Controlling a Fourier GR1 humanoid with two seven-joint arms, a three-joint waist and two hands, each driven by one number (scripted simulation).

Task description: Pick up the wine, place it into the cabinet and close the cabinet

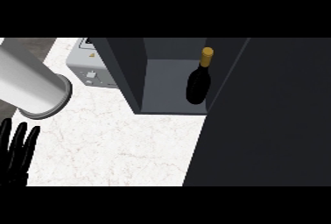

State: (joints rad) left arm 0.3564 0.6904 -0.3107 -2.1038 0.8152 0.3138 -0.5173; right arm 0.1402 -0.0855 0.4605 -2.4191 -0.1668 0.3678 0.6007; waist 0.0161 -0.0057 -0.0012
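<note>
Left hand [16, 153] at lower-left edge, fingers straight, holding nothing, resting. Right hand out of view. Wine [198, 85] upright inside cabinet [126, 74]. Door [271, 122] open. Placing looks done; next move: push door shut.

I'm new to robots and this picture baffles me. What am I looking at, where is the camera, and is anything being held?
The camera sits at a humanoid robot's head and looks steeply down at a pale marble counter. The black shape at the lower left is the robot's left hand. Its fingers are straight and it holds nothing. The grey cylinder above it looks like part of an arm. The right hand is out of sight. On the counter stands an open dark cabinet, with a dark, gold-capped wine bottle standing inside. The large dark panel at the right seems to be its door, not yet shut. A pale appliance shows behind the cabinet.
</note>
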